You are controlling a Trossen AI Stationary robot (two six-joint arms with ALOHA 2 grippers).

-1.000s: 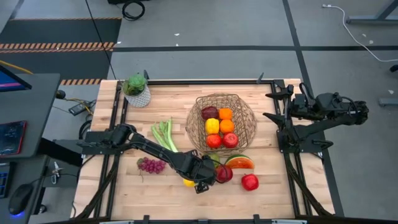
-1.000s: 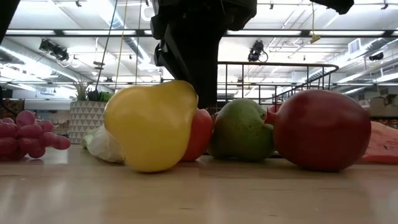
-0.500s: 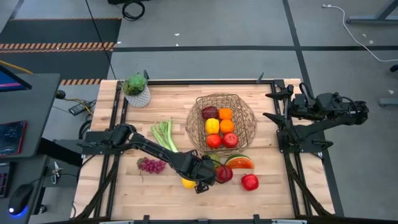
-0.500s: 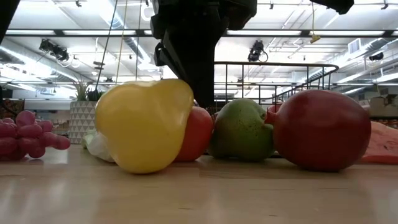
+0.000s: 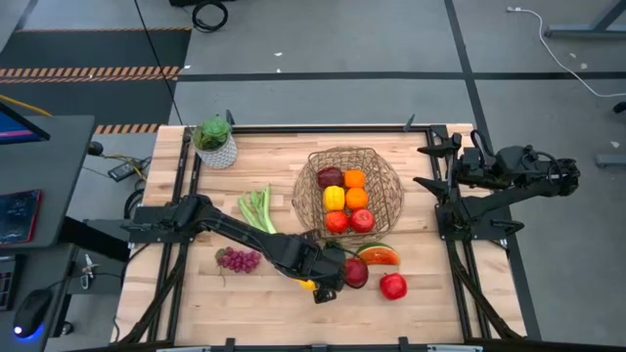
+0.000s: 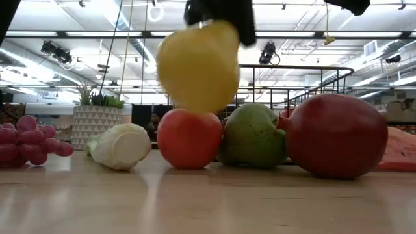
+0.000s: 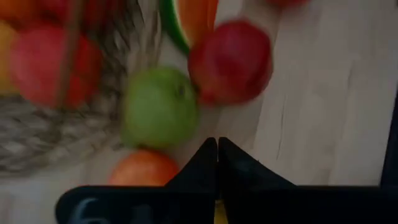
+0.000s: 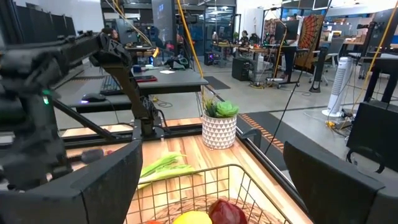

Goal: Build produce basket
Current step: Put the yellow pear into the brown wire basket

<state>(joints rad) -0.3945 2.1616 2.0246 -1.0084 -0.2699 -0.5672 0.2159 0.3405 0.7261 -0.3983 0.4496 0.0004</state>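
Note:
My left gripper (image 5: pixel 323 285) hangs over the table's near middle, shut on a yellow lemon (image 6: pixel 198 65) that is in the air above the other produce. Below it on the wood lie a red-orange round fruit (image 6: pixel 190 138), a green pear (image 6: pixel 253 136) and a red apple (image 6: pixel 337 135). The basket (image 5: pixel 396 191) stands farther back on the table, with several fruits in it. At the table's right edge my right gripper (image 8: pixel 205 186) waits, open and level. My left gripper holds the lemon by its narrow upper end (image 6: pixel 224 31), coming at it from above and slanting down. In the left wrist view the fingers (image 7: pixel 205 163) stand together with only a sliver of yellow (image 7: pixel 219 211) behind them. The lemon hangs below the fingers, clear of the table.
Purple grapes (image 5: pixel 238 260) and a leek (image 5: pixel 258 211) lie left of the gripper. A watermelon slice (image 5: pixel 379 256) and another red apple (image 5: pixel 393 286) lie to its right. A white-potted plant (image 5: pixel 214 140) stands at the far left.
My left gripper has risen with the lemon. The lemon first shifted a little on the table, then came up clear of it. This uncovered the red-orange fruit and the leek's white end behind it.

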